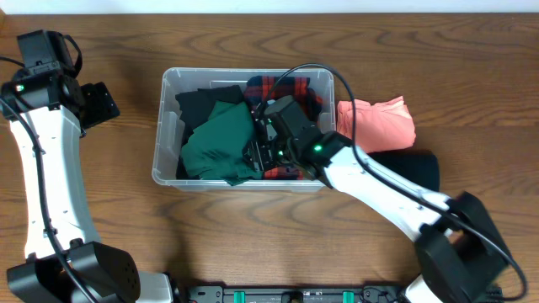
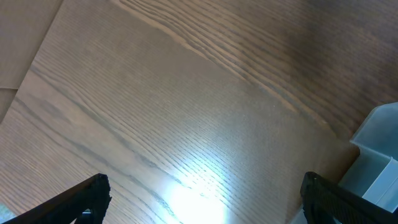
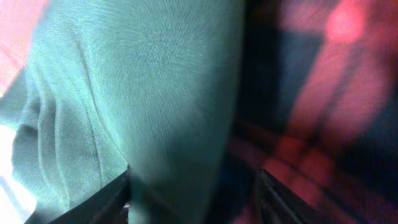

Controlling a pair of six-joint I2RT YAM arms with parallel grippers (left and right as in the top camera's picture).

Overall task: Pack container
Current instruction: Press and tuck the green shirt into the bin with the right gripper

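The container (image 1: 166, 126) sat just left of centre in the upper middle of the overhead frame. It was a clear rectangular plastic bin with rounded corners and a thick rim, its walls frosted enough to blur what lay behind them. One pale corner of it also showed at the right edge of the left wrist view (image 2: 379, 149).

Inside it lay a green garment (image 1: 217, 139) across the middle, a black garment (image 1: 202, 101) at the upper left and a red-and-navy plaid garment (image 1: 290, 87) at the upper right. Outside, just to its right on the wooden table (image 1: 253, 34), lay a coral garment (image 1: 376, 122) and below it a second black piece (image 1: 413, 168).

By my judgement the bin itself would be light and stiff, with smooth walls that offer little purchase. The thick rim is the natural place to take hold, and a push on the contents could slide it across the wood. The clothes are soft and will squash down.

The right gripper (image 1: 263, 145) was down inside the bin, its fingers (image 3: 118, 199) set at a middling gap with green cloth and plaid between them. The close view was blurred, and I could not tell whether they pinched a fold or only pressed on it. The left gripper (image 1: 101, 103) hung over bare table at the upper left, well apart from the bin, its fingers (image 2: 93, 193) spread wide and holding nothing.
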